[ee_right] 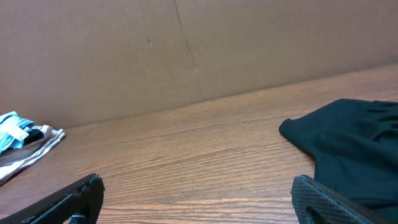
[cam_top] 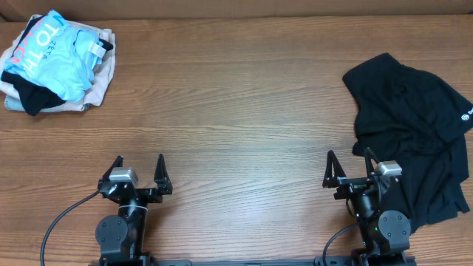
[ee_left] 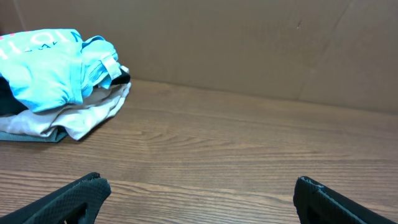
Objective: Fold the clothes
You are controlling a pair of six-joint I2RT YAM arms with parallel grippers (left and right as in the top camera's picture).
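Black shirt (cam_top: 406,111) first: reach right gripper (cam_top: 349,155), spread wide and empty like left gripper (cam_top: 140,159), to that crumpled heap at frame right, drag centre, flatten before folding.

soft, even light washes my bench (cam_top: 244,111), thin shadows hugging the black shirt (cam_top: 414,118), its folds nearly lost in the dark; wood grain crisp in my wrist views.

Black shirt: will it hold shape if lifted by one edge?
Probably floppy: the black shirt lies crumpled in soft folds, so a lifted edge should drape. Pushed, it would likely bunch up, not slide whole.
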